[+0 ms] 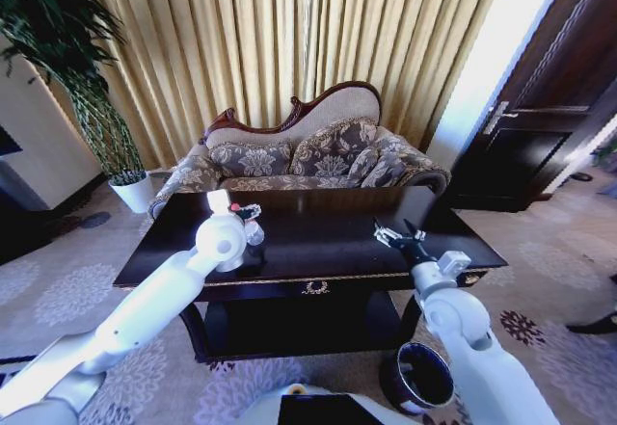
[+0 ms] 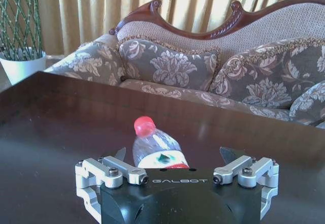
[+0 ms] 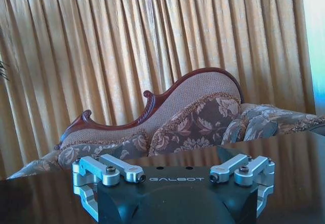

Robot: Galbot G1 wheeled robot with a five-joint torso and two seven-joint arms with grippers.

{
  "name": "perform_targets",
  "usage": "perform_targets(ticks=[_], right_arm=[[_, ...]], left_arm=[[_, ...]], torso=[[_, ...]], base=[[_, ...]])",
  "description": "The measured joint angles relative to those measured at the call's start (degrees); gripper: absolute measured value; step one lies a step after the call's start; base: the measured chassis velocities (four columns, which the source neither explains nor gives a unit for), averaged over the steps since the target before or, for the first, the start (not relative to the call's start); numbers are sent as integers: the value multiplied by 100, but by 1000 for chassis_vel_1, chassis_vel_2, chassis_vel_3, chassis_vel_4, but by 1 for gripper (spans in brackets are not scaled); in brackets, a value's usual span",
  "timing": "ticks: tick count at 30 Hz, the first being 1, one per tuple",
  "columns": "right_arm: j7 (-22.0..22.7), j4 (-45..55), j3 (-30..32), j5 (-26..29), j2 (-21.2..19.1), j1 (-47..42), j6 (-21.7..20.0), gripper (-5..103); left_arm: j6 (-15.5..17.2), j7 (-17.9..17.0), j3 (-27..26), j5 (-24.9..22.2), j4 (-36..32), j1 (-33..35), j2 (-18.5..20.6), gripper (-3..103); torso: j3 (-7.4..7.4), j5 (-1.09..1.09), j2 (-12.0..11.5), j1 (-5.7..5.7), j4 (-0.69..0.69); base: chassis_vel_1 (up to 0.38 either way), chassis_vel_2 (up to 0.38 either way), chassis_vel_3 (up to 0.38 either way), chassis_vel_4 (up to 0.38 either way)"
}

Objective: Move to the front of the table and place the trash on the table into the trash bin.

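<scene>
Golden curtains back the dark tabletop (image 1: 318,237); left gripper (image 2: 172,159) spread wide around the plastic bottle (image 2: 154,148), not yet clamped; right gripper (image 1: 393,236) hovers empty, open; trash bin (image 1: 420,375) awaits.

Red-capped clear bottle (image 2: 155,148), dark glossy table (image 1: 318,227) (gold trim), floral sofa (image 1: 318,160)

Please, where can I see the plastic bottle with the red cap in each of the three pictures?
Head view: bottle lying on the table, right at the left gripper's fingers.
Left wrist view: bottle between the open fingers.
Right wrist view: not in it.
Shared landmark: the sofa.
</scene>
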Motion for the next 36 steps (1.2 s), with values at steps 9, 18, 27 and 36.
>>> perform_targets(ticks=[9,18,27,36], right_arm=[[1,34,17,-21,-27,-58,-10,100],[1,34,25,-26,-34,-59,-13,100],[-1,56,32,-41,-29,-105,-14,100],[-4,109,-17,-80,37,-147,-14,100]], left_arm=[[-11,-203,135,-48,71,116,-243,100],[-27,-314,32,-39,58,263,-239,100],[-22,-319,-94,-48,84,513,-285,100],[-18,-326,-176,-67,122,522,-302,91]], torso=[[0,0,0,0,0],[0,0,0,0,0],[0,0,0,0,0],[0,-1,0,0,0]], base=[[0,0,0,0],[0,0,0,0],[0,0,0,0],[0,0,0,0]])
